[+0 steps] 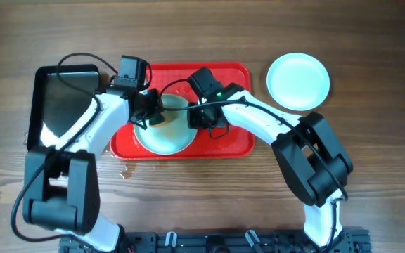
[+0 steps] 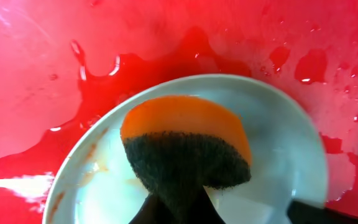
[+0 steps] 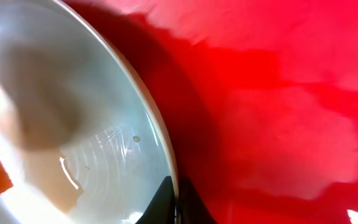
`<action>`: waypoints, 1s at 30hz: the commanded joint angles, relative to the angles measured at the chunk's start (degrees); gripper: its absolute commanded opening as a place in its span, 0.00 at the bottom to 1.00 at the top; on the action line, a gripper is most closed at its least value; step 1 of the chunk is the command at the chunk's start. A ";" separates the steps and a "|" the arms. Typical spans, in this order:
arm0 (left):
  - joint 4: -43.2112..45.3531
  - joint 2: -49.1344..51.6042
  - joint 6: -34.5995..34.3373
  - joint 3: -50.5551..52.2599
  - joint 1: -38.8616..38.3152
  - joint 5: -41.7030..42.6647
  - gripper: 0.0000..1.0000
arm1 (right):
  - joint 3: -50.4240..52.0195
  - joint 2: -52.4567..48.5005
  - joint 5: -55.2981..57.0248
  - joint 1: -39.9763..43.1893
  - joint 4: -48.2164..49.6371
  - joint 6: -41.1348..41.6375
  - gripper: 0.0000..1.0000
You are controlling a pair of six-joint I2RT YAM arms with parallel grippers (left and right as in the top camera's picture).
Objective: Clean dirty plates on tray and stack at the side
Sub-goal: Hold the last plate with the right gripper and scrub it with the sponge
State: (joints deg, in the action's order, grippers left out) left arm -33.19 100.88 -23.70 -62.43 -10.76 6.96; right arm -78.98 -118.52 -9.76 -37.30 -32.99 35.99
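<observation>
Right under the left claw [image 1: 152, 112], a sponge [image 2: 185, 146] is pinched tight, pressed on the plate [image 2: 284, 149]; right claw [image 3: 170, 200] pinches that plate's rim, wet red tray [image 2: 36, 68] beneath.

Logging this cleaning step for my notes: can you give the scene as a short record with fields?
tray: red, wet
plate on tray: pale, brown smear near rim
left tool: shut on sponge, pressed onto that plate
right tool: shut on the same plate's rim
side plate: on table right of tray, looks clean
black pan: left of tray
</observation>
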 commanded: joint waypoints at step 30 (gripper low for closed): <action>-11.28 7.41 -1.22 -2.69 -2.91 -38.18 0.04 | -0.68 -0.17 8.79 0.07 -3.10 -0.85 0.04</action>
State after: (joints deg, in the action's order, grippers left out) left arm -41.28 106.94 -24.05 -64.53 -15.33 -16.73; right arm -79.77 -118.39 -6.22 -38.57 -34.04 35.75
